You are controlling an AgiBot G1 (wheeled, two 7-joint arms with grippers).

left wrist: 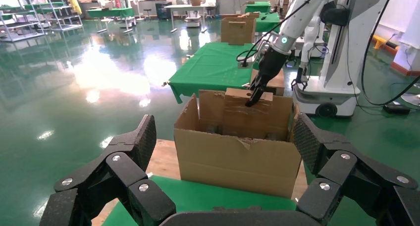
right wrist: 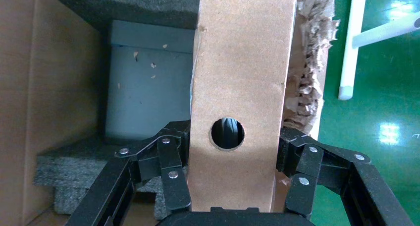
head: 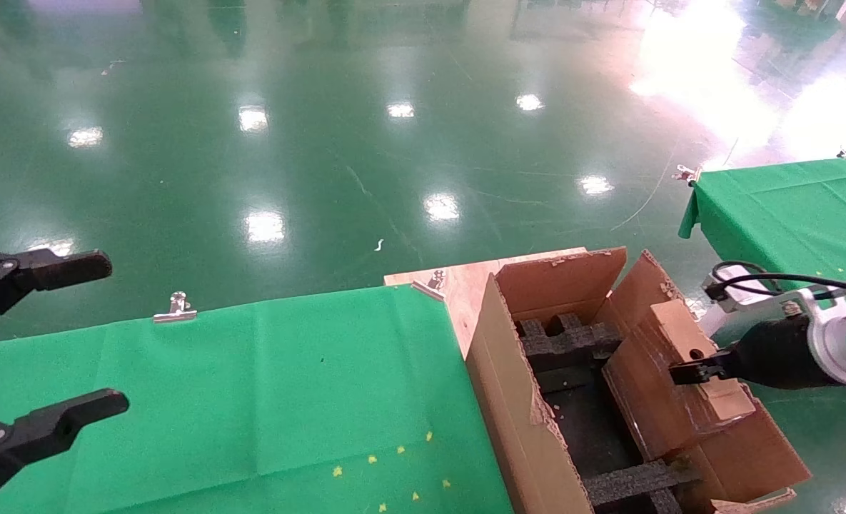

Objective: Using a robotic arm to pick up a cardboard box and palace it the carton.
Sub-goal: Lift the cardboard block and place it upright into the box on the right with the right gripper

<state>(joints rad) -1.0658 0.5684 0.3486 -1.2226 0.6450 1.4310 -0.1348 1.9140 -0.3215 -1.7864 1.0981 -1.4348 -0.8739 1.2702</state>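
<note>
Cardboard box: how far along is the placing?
Pick-up looks done: the right gripper is shut on the cardboard box. In hand: it holds the box over the carton, above the foam inserts. Left: lowering and release. The left gripper waits open over the green table.

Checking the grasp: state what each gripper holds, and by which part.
The right gripper clamps the cardboard box across its narrow sides, beside its round hole. The left gripper is open, holding nothing.

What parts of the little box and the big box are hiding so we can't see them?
- Head view: the cardboard box blocks part of the carton floor; the picture's edge cuts the carton's near end.
- Right wrist view: the right gripper holds the box, covering its sides.
- Left wrist view: the carton's wall hides its black foam; the left gripper waits open.
</note>
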